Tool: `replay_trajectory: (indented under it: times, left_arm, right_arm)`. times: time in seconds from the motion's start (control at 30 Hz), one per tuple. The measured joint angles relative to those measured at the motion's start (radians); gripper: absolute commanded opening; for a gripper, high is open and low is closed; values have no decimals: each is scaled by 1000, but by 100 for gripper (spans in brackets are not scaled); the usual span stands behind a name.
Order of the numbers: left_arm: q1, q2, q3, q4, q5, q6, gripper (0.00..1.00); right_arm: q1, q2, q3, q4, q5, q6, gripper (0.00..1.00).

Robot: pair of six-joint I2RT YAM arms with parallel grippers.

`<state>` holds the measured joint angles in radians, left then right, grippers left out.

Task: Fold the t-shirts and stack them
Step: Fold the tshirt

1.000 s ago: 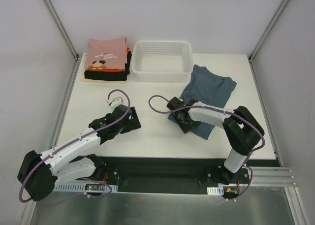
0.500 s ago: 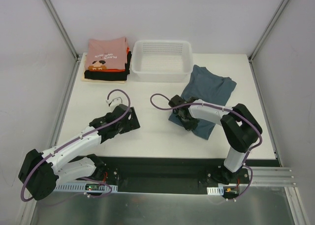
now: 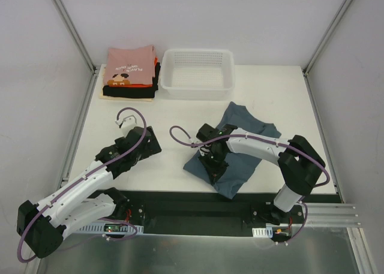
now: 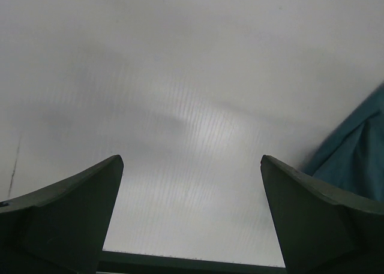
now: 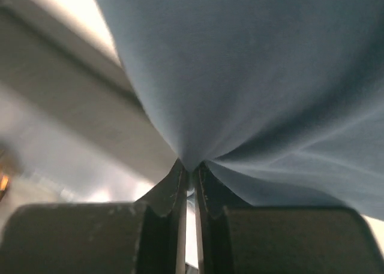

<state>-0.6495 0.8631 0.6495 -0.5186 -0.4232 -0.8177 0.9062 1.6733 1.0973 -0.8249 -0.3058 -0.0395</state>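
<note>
From the top camera we see the soft slate blue-grey cloth t-shirt (image 3: 255, 127) lying rumpled on the flat white table (image 3: 174, 115), right of centre, its near corner reaching the table's front edge. The right gripper (image 3: 211, 161) is down on the shirt's left edge, with cloth bunched around it. Over on the left, the left gripper (image 3: 149, 142) sits over bare table, well apart from the shirt. At the far left corner there's the stack of folded t-shirts (image 3: 129, 70), a pink printed one on top with orange-red, black and cream layers beneath. Just beside it to the right stands the white plastic mesh basket (image 3: 197, 93). Now to the left wrist camera: the left gripper (image 4: 190, 160) has its dark fingers spread wide apart, with nothing between them but white table (image 4: 180, 76). A sliver of the blue-grey shirt (image 4: 360, 151) shows at the right edge. And on the right wrist camera we're in tight: the right gripper (image 5: 191, 169) has its jaws pinched together on a fold of the shirt (image 5: 270, 76). The fabric gathers into creases at the fingertips and fans out above them.
</note>
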Motion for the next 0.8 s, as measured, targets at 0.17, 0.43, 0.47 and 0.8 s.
replay_trajectory:
  times: [0.17, 0.43, 0.47, 0.8]
  left_arm:
    - [16, -39, 10, -43, -39, 0, 99]
    - [30, -96, 18, -81, -86, 0, 99]
    - [31, -100, 20, -85, -88, 0, 99]
    - [36, -89, 40, -94, -105, -1, 99]
  right_arm:
    - [122, -6, 102, -19, -248, 38, 3]
    - [171, -12, 156, -18, -464, 100, 1]
    - [163, -19, 156, -19, -468, 104, 1]
    - [-81, -194, 155, -116, -373, 74, 1]
